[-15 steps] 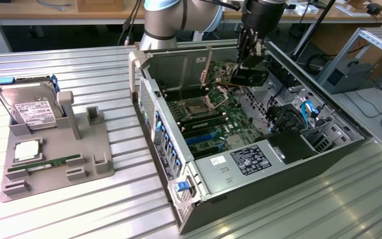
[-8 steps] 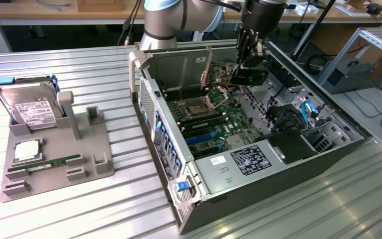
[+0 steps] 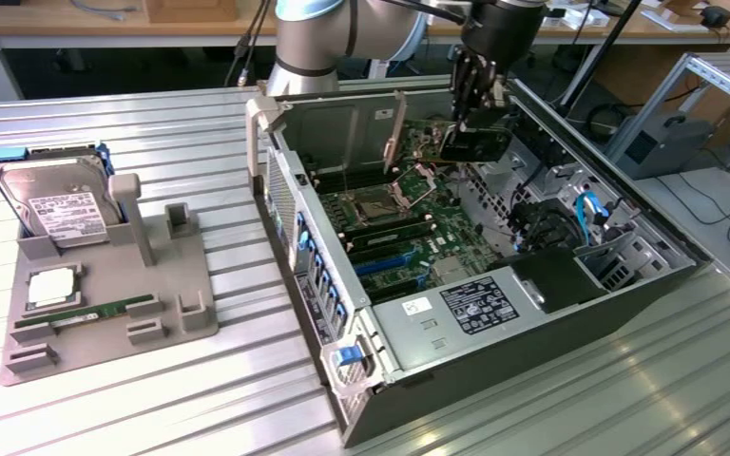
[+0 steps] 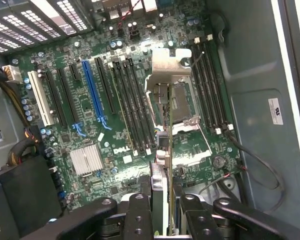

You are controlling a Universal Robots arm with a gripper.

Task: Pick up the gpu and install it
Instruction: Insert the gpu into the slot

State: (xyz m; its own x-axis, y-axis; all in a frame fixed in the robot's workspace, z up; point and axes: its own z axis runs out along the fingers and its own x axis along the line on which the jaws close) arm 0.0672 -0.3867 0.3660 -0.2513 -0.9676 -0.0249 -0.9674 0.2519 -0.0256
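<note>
My gripper [image 3: 474, 122] hangs over the open computer case [image 3: 467, 313], shut on the gpu [image 3: 473, 145], a dark flat card held on edge above the motherboard [image 3: 397, 223]. In the wrist view the gpu [image 4: 161, 185] runs edge-on out from between my gripper's [image 4: 165, 212] black fingers [image 4: 137, 215]. Its silver bracket [image 4: 167, 67] is at the far end. The card sits above the CPU socket [image 4: 182, 107], apart from the board. The long blue slot [image 4: 92, 92] and the black slots beside it lie off to one side of the card.
On the exterior view's left a grey fixture [image 3: 111, 323] holds a hard drive [image 3: 54, 204], a RAM stick [image 3: 86, 312] and a CPU [image 3: 50, 285]. The arm's base [image 3: 327, 38] stands behind the case. Drive bays and blue cables [image 3: 587, 214] fill the case's right side.
</note>
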